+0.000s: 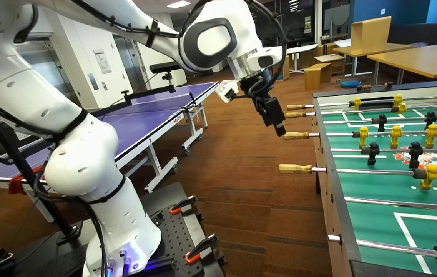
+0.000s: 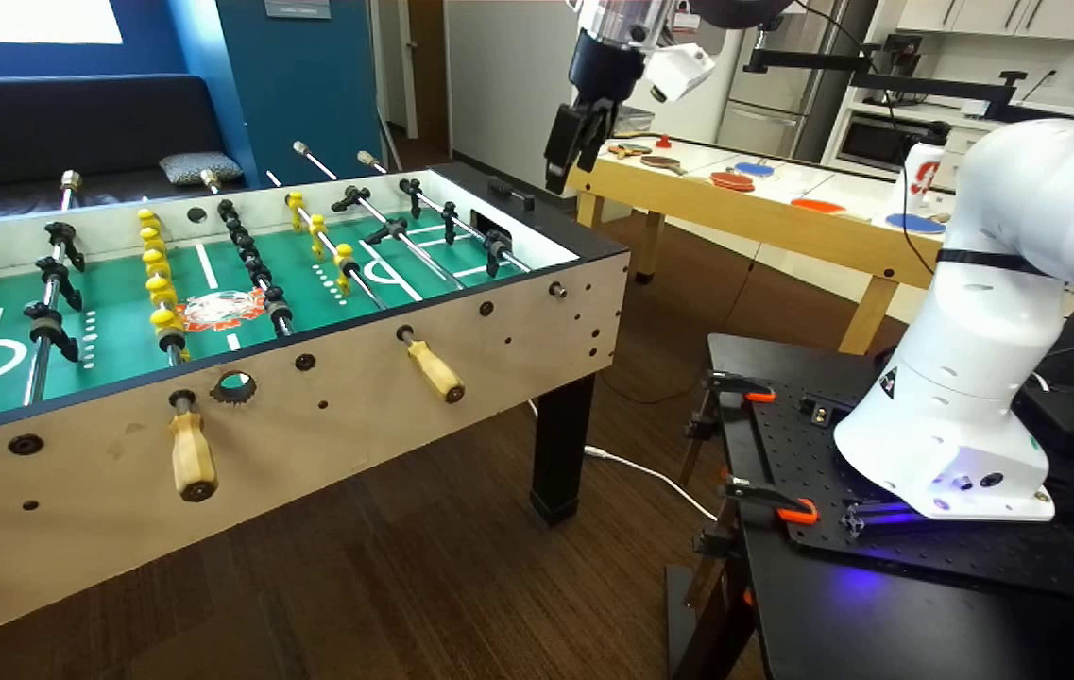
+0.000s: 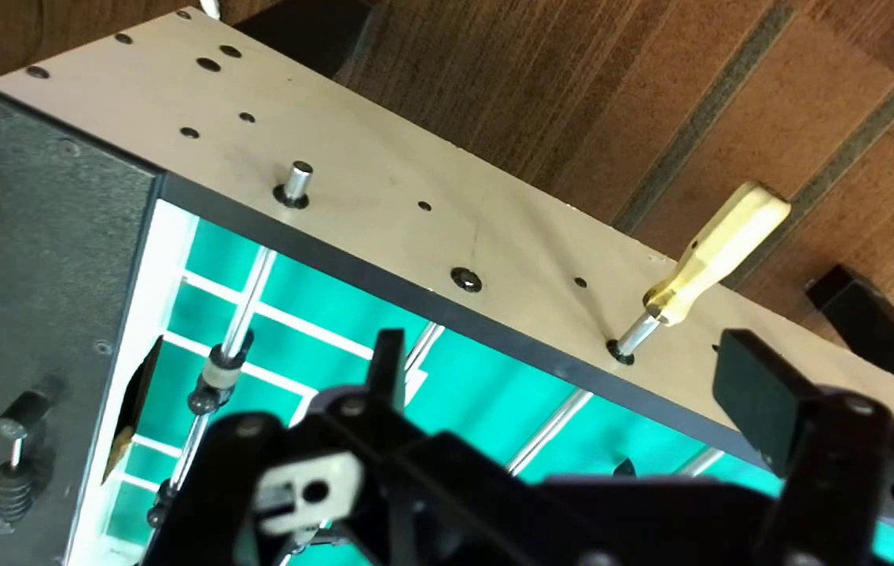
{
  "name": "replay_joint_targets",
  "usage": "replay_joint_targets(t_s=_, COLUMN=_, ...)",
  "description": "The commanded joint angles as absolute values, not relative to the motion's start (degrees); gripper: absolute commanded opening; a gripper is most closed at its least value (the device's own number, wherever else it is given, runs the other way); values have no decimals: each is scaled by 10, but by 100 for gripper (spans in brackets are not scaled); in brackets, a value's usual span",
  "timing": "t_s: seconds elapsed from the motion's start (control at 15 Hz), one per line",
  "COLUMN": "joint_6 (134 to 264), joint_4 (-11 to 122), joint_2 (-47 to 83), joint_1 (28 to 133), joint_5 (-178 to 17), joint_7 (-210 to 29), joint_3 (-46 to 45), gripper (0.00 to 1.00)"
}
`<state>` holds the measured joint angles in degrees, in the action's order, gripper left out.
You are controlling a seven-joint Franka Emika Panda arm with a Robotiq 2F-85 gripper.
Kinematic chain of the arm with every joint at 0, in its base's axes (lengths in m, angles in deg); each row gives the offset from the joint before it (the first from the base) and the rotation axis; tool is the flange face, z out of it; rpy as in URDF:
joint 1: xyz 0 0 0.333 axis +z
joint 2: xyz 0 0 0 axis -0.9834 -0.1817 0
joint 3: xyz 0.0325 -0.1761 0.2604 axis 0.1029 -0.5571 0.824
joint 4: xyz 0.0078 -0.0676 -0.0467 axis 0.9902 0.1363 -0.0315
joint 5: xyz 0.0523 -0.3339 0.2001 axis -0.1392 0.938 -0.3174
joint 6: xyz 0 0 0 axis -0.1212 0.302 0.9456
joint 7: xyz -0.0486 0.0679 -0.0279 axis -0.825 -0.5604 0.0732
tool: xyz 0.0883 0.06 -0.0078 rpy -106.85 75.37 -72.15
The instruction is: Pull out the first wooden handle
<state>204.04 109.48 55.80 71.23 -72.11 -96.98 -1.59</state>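
Observation:
Several wooden handles stick out from the side of a foosball table. The handle nearest the table's bare-rod end shows in both exterior views. A pale wooden handle with a short metal rod shows in the wrist view, above and between the fingers. A further handle hangs from the same side panel. My gripper is open with nothing between its fingers. In an exterior view the gripper is raised above handle level. In an exterior view it is high beyond the table's end.
A bare metal rod end sticks out of the panel near the table's corner. A purple ping-pong table stands behind the arm. A wood-edged table with paddles stands at the back. Clamps sit on the robot's black base table.

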Motion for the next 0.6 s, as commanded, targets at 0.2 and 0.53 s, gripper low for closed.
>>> replay_joint_targets(t_s=0.2, joint_6=2151, joint_4=1076, joint_2=409, joint_1=718, joint_5=-783, joint_7=-1050, joint_3=6, gripper=100)
replay_joint_targets(t_s=0.53, joint_6=2166, joint_4=1083, joint_2=382, joint_1=724, joint_5=-817, joint_7=-1037, joint_3=-1, gripper=100)
